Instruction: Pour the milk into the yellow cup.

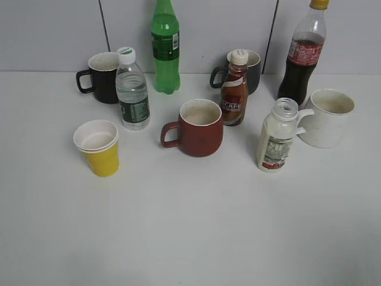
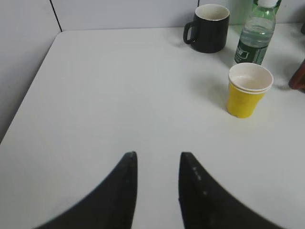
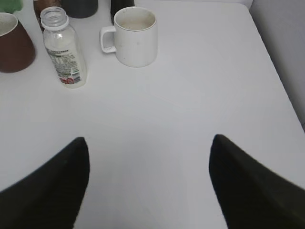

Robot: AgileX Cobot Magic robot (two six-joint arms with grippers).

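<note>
Exterior view: the small clear plastic milk bottle (image 1: pixel 277 137) with creamy white contents and an uncapped threaded neck is seen upright on the white table (image 1: pixel 190 238), right of centre, just beside the white ceramic mug (image 1: pixel 328 117). The tapered yellow paper cup (image 1: pixel 99 147) is placed well apart, at the left, near the clear water bottle (image 1: pixel 131 89). The dark red mug (image 1: pixel 198 127) is placed between the two. The milk bottle is judged nearly full, hence moderately heavy, with thin walls that may yield under pressure; it is best gripped at the labelled mid-body. No cap is fitted, so spillage is to be expected if it is tilted early. The cup is judged light and easily tipped or crushed. Neither arm is shown here.

Left wrist view: the left gripper (image 2: pixel 157 162) is held released, its jaws slightly parted, nothing between them, above bare table. The yellow cup (image 2: pixel 248 90) is seen ahead to the right; a doubled rim suggests two nested cups. The finger bases are cut off by the lower edge.

Right wrist view: the right gripper (image 3: pixel 148 145) is spread wide and empty. The milk bottle (image 3: pixel 63 47) is seen ahead at upper left. The label print cannot be read.
</note>
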